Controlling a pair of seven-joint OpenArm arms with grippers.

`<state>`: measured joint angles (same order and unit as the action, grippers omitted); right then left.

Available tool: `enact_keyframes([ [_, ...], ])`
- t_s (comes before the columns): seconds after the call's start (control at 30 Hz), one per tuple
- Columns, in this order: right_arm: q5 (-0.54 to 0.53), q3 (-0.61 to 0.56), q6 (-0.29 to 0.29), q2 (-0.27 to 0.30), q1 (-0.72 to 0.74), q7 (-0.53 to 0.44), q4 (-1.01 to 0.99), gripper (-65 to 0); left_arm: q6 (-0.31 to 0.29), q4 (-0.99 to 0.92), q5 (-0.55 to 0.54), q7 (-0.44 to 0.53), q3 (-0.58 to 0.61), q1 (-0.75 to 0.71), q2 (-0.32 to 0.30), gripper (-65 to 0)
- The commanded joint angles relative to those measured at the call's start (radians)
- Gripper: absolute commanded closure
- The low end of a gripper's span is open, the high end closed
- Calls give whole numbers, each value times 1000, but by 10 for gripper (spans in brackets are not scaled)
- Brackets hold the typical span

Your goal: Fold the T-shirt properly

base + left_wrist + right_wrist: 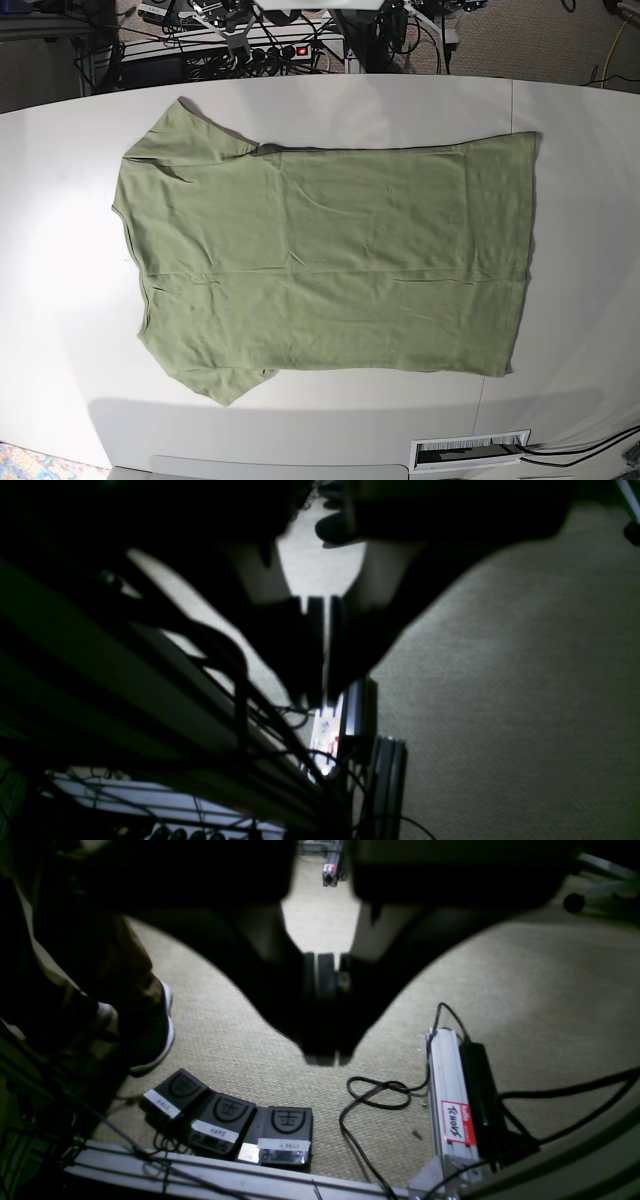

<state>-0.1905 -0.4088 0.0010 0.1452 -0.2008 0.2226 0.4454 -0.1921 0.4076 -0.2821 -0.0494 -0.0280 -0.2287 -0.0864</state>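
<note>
Zero folds made | plain olive-green cotton T-shirt (330, 260) flat on white worktop (580, 200) | left tool (325, 645), right tool (325, 1005) clenched, empty | next: grasp sleeve edge.

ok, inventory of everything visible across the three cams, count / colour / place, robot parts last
olive-green short-sleeved cotton T-shirt: 1, olive green, spread flat across the middle of the table, sleeves at base view's left.
white tabletop: 1, white, under the shirt.
black foot pedals: 3, black with pale labels, in a row on the carpet.
aluminium rail with red-and-white sticker: 1, silver, on the carpet right of the pedals.
black cable: 1 loop, black, between pedals and rail.
beige carpet: 1, beige, floor under both wrist views.
dark shoe with white sole: 1, left of the right wrist view.
left gripper: 1, dark, shut, over the floor.
right gripper: 1, dark, shut, over the floor.
</note>
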Motion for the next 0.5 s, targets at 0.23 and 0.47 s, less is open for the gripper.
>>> enact_keyframes([
  [0.23,46,-3,49,78,-61,6,32,0,-16,113,-3,50,0,-156,-12,0],
  [0.47,79,-3,63,171,-172,30,183,0,-82,246,-3,58,0,-292,-74,0],
])
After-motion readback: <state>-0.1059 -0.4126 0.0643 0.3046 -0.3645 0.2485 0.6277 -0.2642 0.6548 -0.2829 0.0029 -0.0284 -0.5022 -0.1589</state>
